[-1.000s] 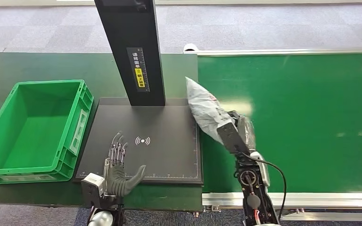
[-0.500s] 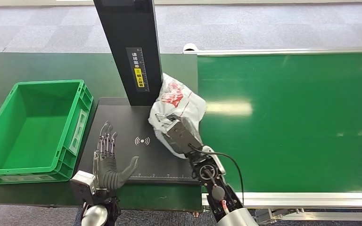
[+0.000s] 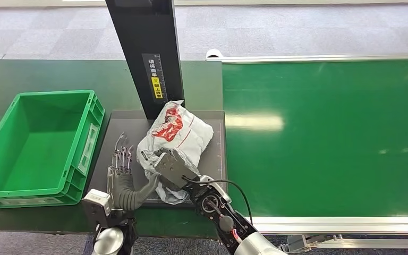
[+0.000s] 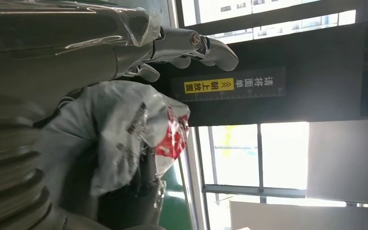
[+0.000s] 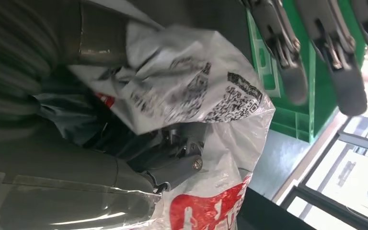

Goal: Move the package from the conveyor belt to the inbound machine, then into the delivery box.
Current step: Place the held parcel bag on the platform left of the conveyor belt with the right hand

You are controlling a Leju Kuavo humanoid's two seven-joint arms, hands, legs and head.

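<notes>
Black scanner plate [image 3: 118, 139] | green table [image 3: 42, 74] | grey carpet [image 3: 297, 26]

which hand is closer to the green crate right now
The left hand. It hovers open over the black scanner plate just right of the green crate; the right hand is farther right, letting go of the white package.

The white plastic-wrapped package with red print [image 3: 176, 133] lay on the flat black platform of the inbound machine [image 3: 127, 138], just in front of its upright black post [image 3: 149, 53]. The right hand [image 3: 171, 166] was letting go of the package's near end. The left hand [image 3: 123, 183] rested over the platform's near left edge, beside the package. The open green plastic crate [image 3: 87, 141] stood left of the platform, and the broad green conveyor belt [image 3: 329, 133] lay to its right.
</notes>
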